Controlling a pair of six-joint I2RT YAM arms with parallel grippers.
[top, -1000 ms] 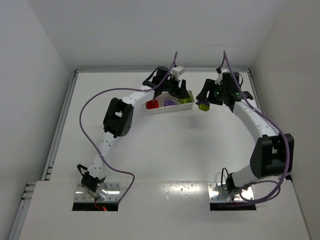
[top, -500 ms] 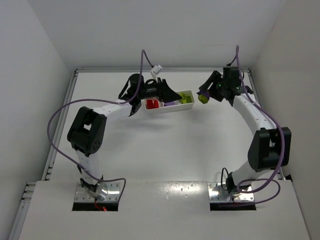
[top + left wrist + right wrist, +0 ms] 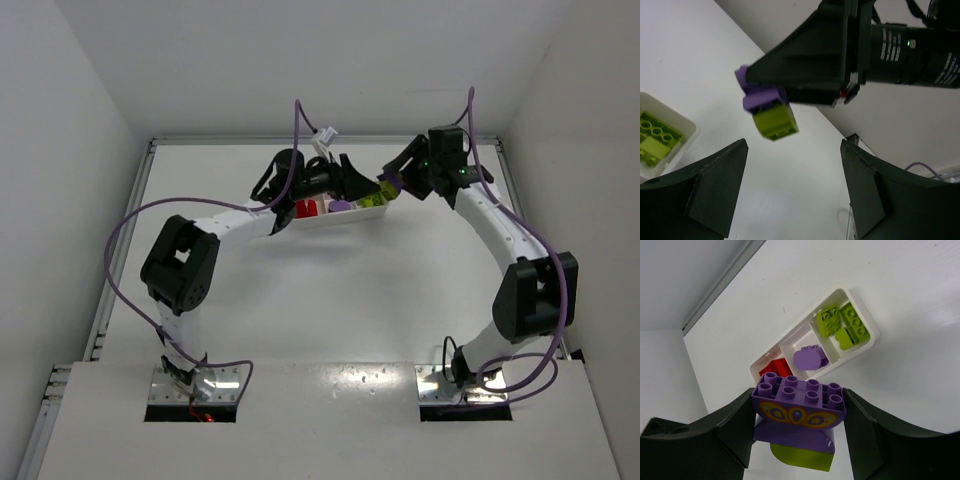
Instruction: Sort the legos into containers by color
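My right gripper is shut on a lego clump: a purple brick with a yellow pattern, a purple rounded piece and a yellow-green piece below. It hangs in the air just right of the white tray. The tray holds red legos in one end compartment, a purple lego in the middle and yellow-green legos at the other end. My left gripper is open and empty at the tray's right end, facing the clump.
The table's back edge and the white walls lie close behind both grippers. A purple cable loops above each arm. The tray's green corner shows at the left of the left wrist view.
My right gripper has carried the clump left and up, closer to the tray's right end. My left arm has swung its elbow to the left, and its gripper now points right towards the clump.
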